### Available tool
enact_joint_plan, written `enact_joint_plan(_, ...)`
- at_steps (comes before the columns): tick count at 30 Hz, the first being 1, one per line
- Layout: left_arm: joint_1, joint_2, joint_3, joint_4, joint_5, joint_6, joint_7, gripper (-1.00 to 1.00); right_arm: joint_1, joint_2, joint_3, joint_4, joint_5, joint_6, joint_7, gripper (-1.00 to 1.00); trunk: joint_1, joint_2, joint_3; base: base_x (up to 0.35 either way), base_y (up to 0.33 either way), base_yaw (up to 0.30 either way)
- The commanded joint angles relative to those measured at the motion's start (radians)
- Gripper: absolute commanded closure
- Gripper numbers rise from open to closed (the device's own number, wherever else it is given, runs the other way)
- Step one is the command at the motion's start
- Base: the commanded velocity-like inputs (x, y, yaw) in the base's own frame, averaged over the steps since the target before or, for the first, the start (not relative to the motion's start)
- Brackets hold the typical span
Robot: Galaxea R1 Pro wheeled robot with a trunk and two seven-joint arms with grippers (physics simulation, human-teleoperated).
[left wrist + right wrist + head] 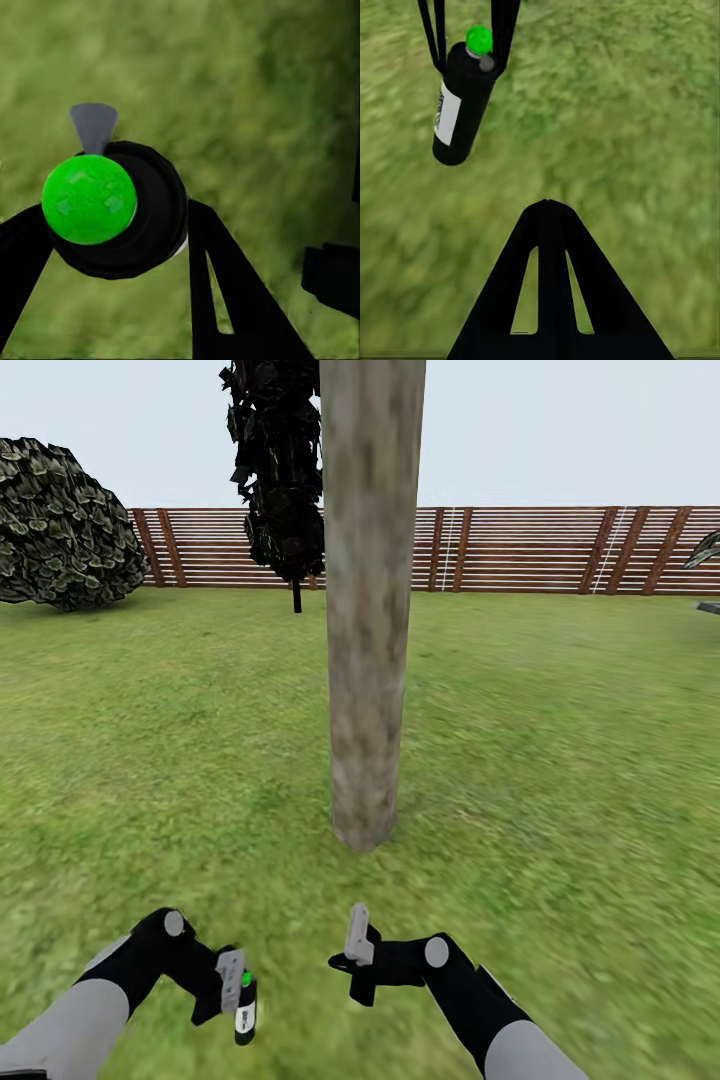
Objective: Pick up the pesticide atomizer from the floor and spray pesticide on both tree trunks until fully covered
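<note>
Left hand (232, 982) pinches the pesticide atomizer (245, 1012) by its neck, bottle hanging down over the floor (560, 760), so the green cap (88, 199) and grey nozzle (94, 126) stay exposed for spraying. Right hand (547, 206) is pressed together and holds nothing, hovering beside it. Directly ahead stands the tree trunk (368, 610), close enough, I judge, to aim at; no white specks show on it yet.

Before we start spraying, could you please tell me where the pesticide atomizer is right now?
The pesticide atomizer hangs in the left gripper above the grass, low at the head view's left, short of the thick tree trunk ahead.
</note>
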Motion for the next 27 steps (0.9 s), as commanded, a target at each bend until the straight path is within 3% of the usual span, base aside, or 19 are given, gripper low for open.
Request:
enact_joint_plan(1, 0.001, 0.006, 0.002, 0.0, -0.006, 0.001, 0.001, 1.0, 0.0, -0.002, -0.001, 0.0, 0.0, 0.0, 0.0, 1.0, 0.0, 0.0, 0.0, 0.0, 0.0, 0.0)
enact_joint_plan(2, 0.003, 0.011, 0.003, 0.0, -0.01, 0.003, 0.003, 1.0, 0.0, -0.004, -0.002, 0.0, 0.001, 0.0, 0.0, -1.0, 0.0, 0.0, 0.0, 0.0, 0.0, 0.0)
enact_joint_plan(7, 0.006, 0.039, 0.014, 0.003, -0.014, 0.011, 0.041, 1.0, 0.0, -0.071, -0.004, 0.003, -0.005, -0.001, -0.001, -1.0, 0.0, 0.0, 0.0, 0.0, 0.0, 0.0)
enact_joint_plan(11, 0.008, 0.031, 0.055, 0.012, 0.008, 0.035, 0.198, 1.0, 0.001, -0.103, -0.008, 0.022, -0.005, -0.002, -0.012, -1.0, 0.0, 0.0, 0.0, 0.0, 0.0, 0.0)
enact_joint_plan(14, 0.01, -0.012, 0.122, 0.081, 0.075, 0.083, 0.351, 1.0, 0.001, -0.138, -0.056, 0.114, -0.006, -0.004, -0.103, -1.0, 0.0, 0.0, 0.0, 0.0, 0.0, 0.0)
enact_joint_plan(16, 0.01, -0.035, 0.161, 0.174, 0.14, 0.101, 0.524, 1.0, 0.001, -0.146, -0.126, 0.23, -0.007, -0.004, -0.24, -1.0, 0.0, 0.0, 0.0, 0.0, 0.0, 0.0)
enact_joint_plan(17, 0.01, -0.048, 0.172, 0.231, 0.179, 0.104, 0.645, 1.0, 0.001, -0.148, -0.171, 0.303, -0.007, -0.004, -0.334, -1.0, 0.0, 0.0, 0.0, 0.0, 0.0, 0.0)
enact_joint_plan(19, 0.01, -0.067, 0.179, 0.292, 0.241, 0.106, 0.795, 1.0, 0.002, -0.15, -0.223, 0.386, -0.007, -0.005, -0.475, -1.0, 0.0, 0.0, 0.0, 0.0, 0.0, 0.0)
enact_joint_plan(20, 0.01, -0.081, 0.181, 0.322, 0.295, 0.109, 0.888, 1.0, 0.003, -0.153, -0.257, 0.434, -0.007, -0.007, -0.587, -1.0, 0.0, 0.0, 0.0, 0.0, 0.0, 0.0)
enact_joint_plan(22, 0.01, -0.098, 0.183, 0.343, 0.377, 0.112, 0.984, 1.0, 0.004, -0.154, -0.293, 0.475, -0.008, -0.013, -0.74, -1.0, 0.0, 0.0, 0.0, 0.0, 0.0, 0.0)
enact_joint_plan(23, 0.01, -0.107, 0.184, 0.353, 0.447, 0.127, 1.036, 1.0, 0.012, -0.156, -0.323, 0.491, -0.015, -0.039, -0.864, -1.0, 0.0, 0.0, 0.0, 0.0, 0.0, 0.0)
enact_joint_plan(25, 0.01, -0.113, 0.183, 0.36, 0.543, 0.187, 1.078, 1.0, 0.05, -0.167, -0.375, 0.502, -0.047, -0.143, -1.015, -1.0, 0.0, 0.0, 0.0, 0.0, 0.0, 0.0)
enact_joint_plan(27, 0.011, -0.115, 0.18, 0.363, 0.586, 0.228, 1.091, 1.0, 0.089, -0.178, -0.408, 0.505, -0.092, -0.266, -1.09, -1.0, 0.0, 0.0, 0.0, 0.0, 0.0, 0.0)
